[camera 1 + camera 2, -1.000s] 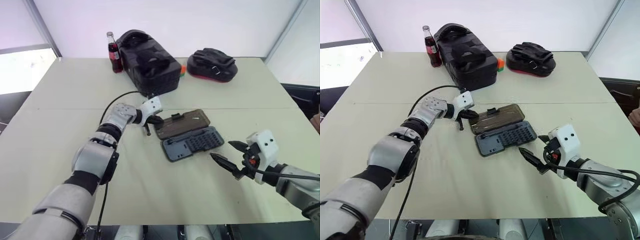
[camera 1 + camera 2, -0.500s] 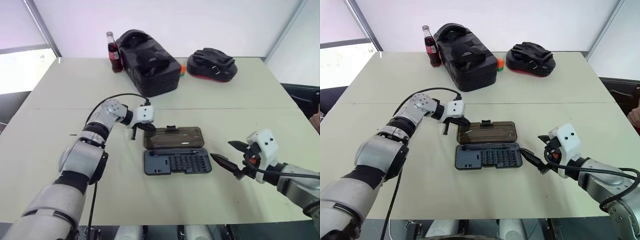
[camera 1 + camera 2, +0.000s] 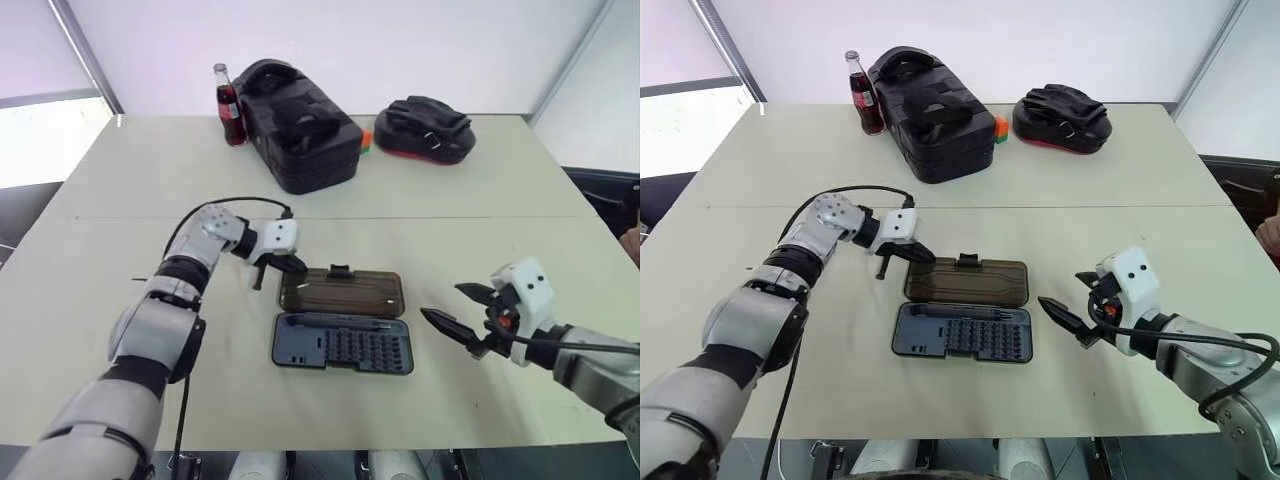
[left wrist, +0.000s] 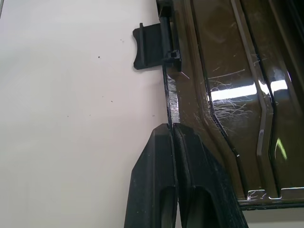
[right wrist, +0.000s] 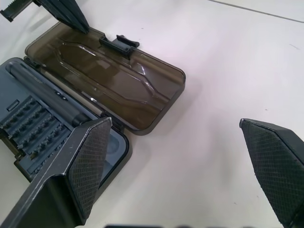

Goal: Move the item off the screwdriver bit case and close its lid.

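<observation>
**A:** Where is the dark grey plastic screwdriver bit case [image 3: 343, 343] lying?

**B:** It is lying open in the middle of the beige table [image 3: 480, 200], with its translucent brown lid [image 3: 342, 292] resting flat on the far side.

**A:** What is the left gripper [image 3: 296, 265] doing?

**B:** It is touching the lid's far-left corner. The left wrist view is showing what the head views are not: its fingers [image 4: 161, 180] are pressing together against the rim, near the black latch [image 4: 149, 46].

**A:** And the right gripper [image 3: 440, 301]?

**B:** It is hovering to the right of the case, spreading its fingers [image 5: 85, 161] wide and holding nothing.
</observation>
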